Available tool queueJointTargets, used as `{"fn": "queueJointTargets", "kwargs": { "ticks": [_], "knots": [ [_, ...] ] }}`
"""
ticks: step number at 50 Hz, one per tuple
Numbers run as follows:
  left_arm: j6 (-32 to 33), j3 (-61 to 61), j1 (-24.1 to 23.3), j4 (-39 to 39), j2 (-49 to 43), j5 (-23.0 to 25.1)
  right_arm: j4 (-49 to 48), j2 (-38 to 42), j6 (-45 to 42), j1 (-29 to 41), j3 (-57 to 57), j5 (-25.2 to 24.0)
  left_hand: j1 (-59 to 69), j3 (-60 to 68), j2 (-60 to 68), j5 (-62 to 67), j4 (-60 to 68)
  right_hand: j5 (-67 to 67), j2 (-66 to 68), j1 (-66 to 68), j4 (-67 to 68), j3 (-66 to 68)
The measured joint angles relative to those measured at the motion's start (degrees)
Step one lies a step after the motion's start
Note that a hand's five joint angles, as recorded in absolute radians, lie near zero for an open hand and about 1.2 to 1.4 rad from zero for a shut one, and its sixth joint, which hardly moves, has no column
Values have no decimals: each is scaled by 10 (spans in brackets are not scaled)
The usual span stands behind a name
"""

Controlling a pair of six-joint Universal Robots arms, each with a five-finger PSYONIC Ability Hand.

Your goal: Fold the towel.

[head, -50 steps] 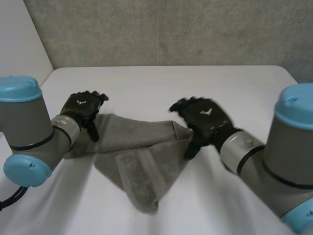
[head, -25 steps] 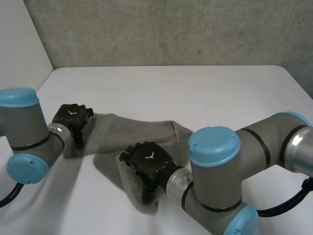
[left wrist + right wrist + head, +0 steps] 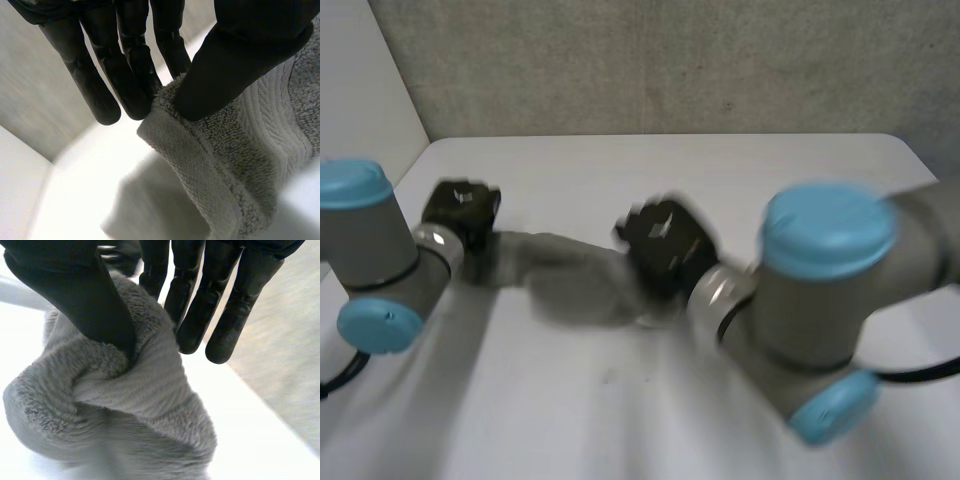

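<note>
The towel (image 3: 570,285) stretches between our hands over the white surface (image 3: 620,400). Our left hand (image 3: 460,208) pinches a hemmed corner between thumb and fingers; our right hand (image 3: 665,245) pinches a bunched fold at the other end.

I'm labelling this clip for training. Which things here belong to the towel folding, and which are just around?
In the job: towel; left hand and right hand, each pinching it.
Just there: white table underneath; grey wall behind.
</note>
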Motion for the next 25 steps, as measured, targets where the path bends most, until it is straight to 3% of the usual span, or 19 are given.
{"fn": "queueJointTargets", "kwargs": {
  "ticks": [9, 15, 24, 25],
  "knots": [
    [-29, 118, -35, 24, 42, -24, -6, -68, -52, -112, -126, 11, 3, 7, 6, 4, 6, 14, 0, 11, 2, 5],
    [-65, 171, -67, 28, 76, -73, -25, -76, -47, -163, -179, 1, 5, 8, 6, 4, 8, 17, 0, 11, 2, 5],
    [-69, 51, -77, 23, 91, -91, -32, -69, -38, -206, -88, -6, 5, 8, 7, 5, 8, 19, 0, 11, 2, 5],
    [-68, -1, -78, 23, 92, -90, -30, -64, -37, -223, -39, -7, 5, 8, 7, 5, 8, 19, 0, 11, 2, 6]
  ]
}}
